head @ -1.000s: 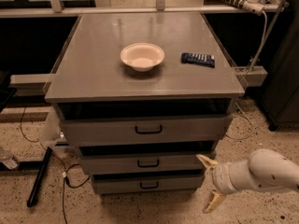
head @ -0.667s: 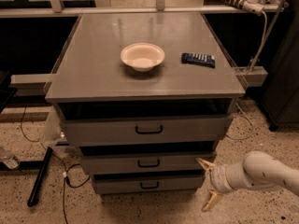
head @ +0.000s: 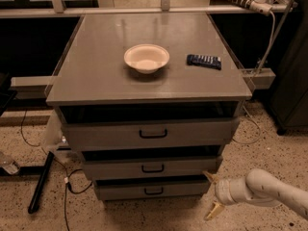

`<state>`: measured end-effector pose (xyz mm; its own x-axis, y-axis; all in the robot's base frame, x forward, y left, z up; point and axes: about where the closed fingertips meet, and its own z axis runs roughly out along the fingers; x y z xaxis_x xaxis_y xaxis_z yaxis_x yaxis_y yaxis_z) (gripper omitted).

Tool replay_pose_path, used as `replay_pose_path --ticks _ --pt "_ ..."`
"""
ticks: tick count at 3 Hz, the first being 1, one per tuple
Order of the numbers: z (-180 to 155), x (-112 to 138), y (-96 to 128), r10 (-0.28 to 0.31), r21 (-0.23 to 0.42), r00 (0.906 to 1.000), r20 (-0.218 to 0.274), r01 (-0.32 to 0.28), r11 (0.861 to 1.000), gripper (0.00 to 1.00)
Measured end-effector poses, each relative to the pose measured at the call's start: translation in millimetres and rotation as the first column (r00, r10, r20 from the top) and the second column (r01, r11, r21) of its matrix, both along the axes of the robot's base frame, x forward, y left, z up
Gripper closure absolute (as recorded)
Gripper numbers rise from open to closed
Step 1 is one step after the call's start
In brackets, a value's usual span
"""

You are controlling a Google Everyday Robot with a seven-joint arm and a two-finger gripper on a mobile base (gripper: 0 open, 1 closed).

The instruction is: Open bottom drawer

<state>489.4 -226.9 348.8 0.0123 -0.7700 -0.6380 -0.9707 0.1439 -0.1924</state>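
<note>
The bottom drawer (head: 152,188) is the narrowest, lowest grey front of three, with a small black loop handle (head: 154,191) at its centre. It sits pushed in under the mid-sized drawer (head: 152,167). My gripper (head: 211,193) is low at the right, just beside the bottom drawer's right end, at the tip of my white arm (head: 262,192). Its two yellowish fingers are spread apart, one up (head: 209,176) and one down (head: 213,211), holding nothing. It is well to the right of the handle.
The top drawer (head: 152,134) is widest. A white bowl (head: 146,57) and a dark remote-like object (head: 204,61) lie on the grey cabinet top (head: 96,76). Cables (head: 72,186) and a black bar (head: 41,182) lie on the speckled floor at left.
The arm has moved slightly to the left and lower; the gripper stays beside the bottom drawer's right end. The drawers have not moved.
</note>
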Motion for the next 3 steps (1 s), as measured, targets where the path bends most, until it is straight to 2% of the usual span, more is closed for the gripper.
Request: replay_pose_path --ticks 1,2,3 --pt "-34.6 -7.6 20.1 0.0 0.054 0.9999 -0.012 0.001 0.999 0.0" --pt "-34.9 -7.8 20.5 0.001 0.054 0.9999 -0.012 0.0 0.999 0.0" --pt "-58.9 -6.6 31.5 0.05 0.02 0.9985 0.021 -0.05 0.999 0.0"
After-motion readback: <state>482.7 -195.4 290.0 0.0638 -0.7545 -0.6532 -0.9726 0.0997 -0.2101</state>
